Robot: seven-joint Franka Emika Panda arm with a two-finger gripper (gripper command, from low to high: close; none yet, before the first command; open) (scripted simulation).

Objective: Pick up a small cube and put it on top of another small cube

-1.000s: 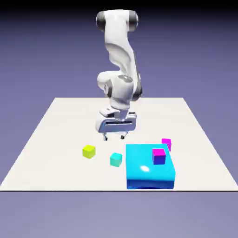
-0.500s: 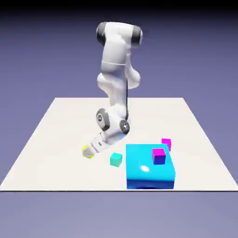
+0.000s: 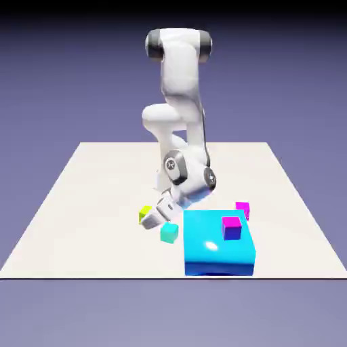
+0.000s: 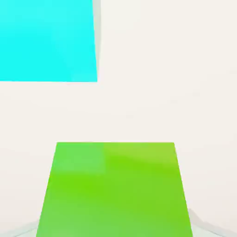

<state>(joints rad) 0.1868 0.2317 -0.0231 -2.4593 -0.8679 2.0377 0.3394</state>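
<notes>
The arm is bent low over the middle of the tabletop (image 3: 81,203), and its pincer (image 3: 150,219) is clamped on the yellow-green cube (image 3: 144,215). That cube sits toward the near edge, a little to the exterior view's left of centre, half hidden by the white hand. From the hand view the yellow-green cube (image 4: 113,190) fills the bottom of the picture between the grey finger tips (image 4: 23,229), whose corners just peek out at either side. I cannot tell whether it rests on the tabletop or is raised slightly off it.

Just beside the pincer, closer to the near edge, is the small teal cube (image 3: 169,233), apart from the held one. It shows as a bright cyan square (image 4: 47,40) in the upper left of the hand view. Next to it stands the big cyan block (image 3: 218,252), touching the near edge region, with a magenta-and-purple cube (image 3: 232,227) on top. Another magenta cube (image 3: 242,208) sits on the tabletop just behind the block.
</notes>
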